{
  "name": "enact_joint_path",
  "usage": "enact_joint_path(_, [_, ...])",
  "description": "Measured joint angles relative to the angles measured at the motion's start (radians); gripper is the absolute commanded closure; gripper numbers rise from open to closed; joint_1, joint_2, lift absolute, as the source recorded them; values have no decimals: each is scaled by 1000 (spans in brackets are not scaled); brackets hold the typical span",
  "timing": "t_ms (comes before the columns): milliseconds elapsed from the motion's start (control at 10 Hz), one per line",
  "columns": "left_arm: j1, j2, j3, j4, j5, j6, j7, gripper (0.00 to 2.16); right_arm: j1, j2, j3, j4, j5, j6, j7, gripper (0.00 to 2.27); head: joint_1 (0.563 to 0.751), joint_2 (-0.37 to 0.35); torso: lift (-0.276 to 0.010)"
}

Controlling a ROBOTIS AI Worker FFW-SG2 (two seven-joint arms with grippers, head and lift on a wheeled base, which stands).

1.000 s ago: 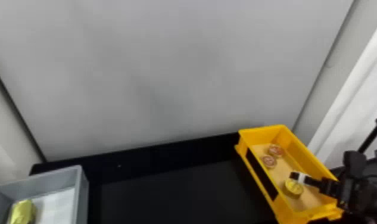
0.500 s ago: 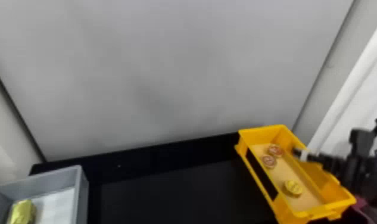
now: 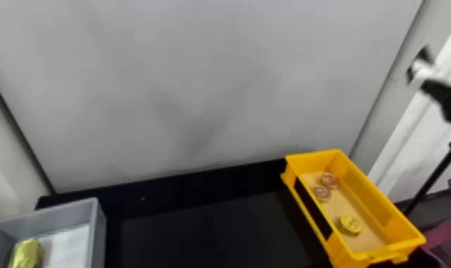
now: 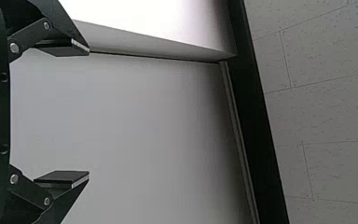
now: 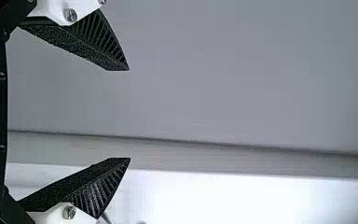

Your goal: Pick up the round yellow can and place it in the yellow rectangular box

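The round yellow can lies on the floor of the yellow rectangular box, toward its near end. At the upper right of the head view my right gripper is raised well above and beyond the box, apart from it. In its wrist view the right gripper has its fingers spread with nothing between them. My left gripper stands open and holds nothing in the left wrist view, facing a pale wall.
Two round reddish cans, one behind the other, lie toward the box's far end. A grey bin with a gold-coloured item stands at the left on the black table. A pale panel rises behind.
My right gripper has left the yellow can, moved out of the box and risen toward the upper right. The can has stayed in the box.
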Motion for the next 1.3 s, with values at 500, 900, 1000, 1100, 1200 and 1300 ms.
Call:
enact_joint_path(500, [21, -3, 15, -5, -4, 2, 2, 314, -203, -7, 114, -232, 245, -178, -75, 108, 606, -81, 0])
enact_joint_path(900, [37, 6, 30, -5, -6, -10, 3, 314, -380, -66, 236, -260, 358, -279, -43, 101, 606, -81, 0])
enact_joint_path(1000, [40, 7, 32, -6, -7, -11, 3, 314, -388, -73, 245, -262, 369, -288, -44, 101, 606, -81, 0])
enact_joint_path(1100, [41, 8, 33, -6, -7, -11, 3, 314, -389, -74, 248, -262, 373, -292, -45, 101, 606, -81, 0])
enact_joint_path(1200, [41, 9, 33, -6, -7, -11, 3, 314, -388, -74, 248, -262, 374, -292, -45, 101, 606, -81, 0])
enact_joint_path(1300, [41, 9, 32, -6, -7, -11, 3, 314, -384, -74, 248, -262, 374, -291, -47, 101, 606, -81, 0])
